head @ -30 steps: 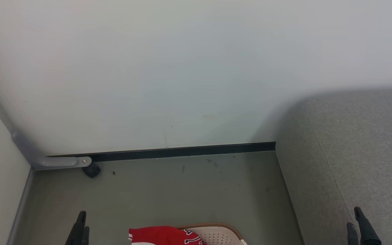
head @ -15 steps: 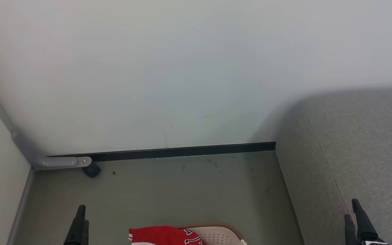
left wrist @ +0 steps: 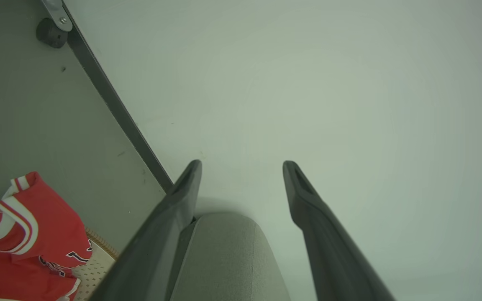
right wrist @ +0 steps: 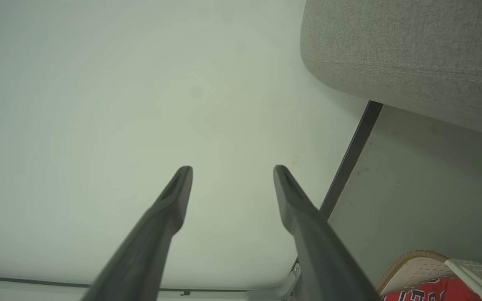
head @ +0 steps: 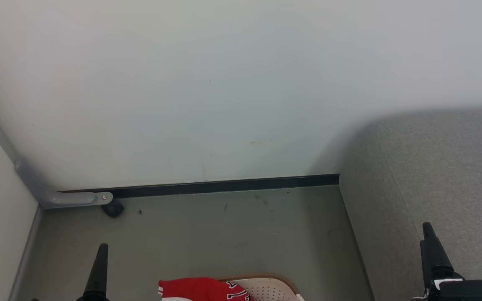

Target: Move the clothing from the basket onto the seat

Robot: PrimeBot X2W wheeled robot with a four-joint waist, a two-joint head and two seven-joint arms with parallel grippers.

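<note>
L gripper & R gripper spread wide, empty; red clothing apparently in basket, seat right.

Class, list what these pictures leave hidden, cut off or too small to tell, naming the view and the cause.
basket: head view, bottom edge cuts off all but its far rim.
clothing: left wrist view, frame corner and folds hide the lettering; garment count unclear.
seat: head view, right edge cuts it off.
dark knob: head view, too small to identify.
</note>
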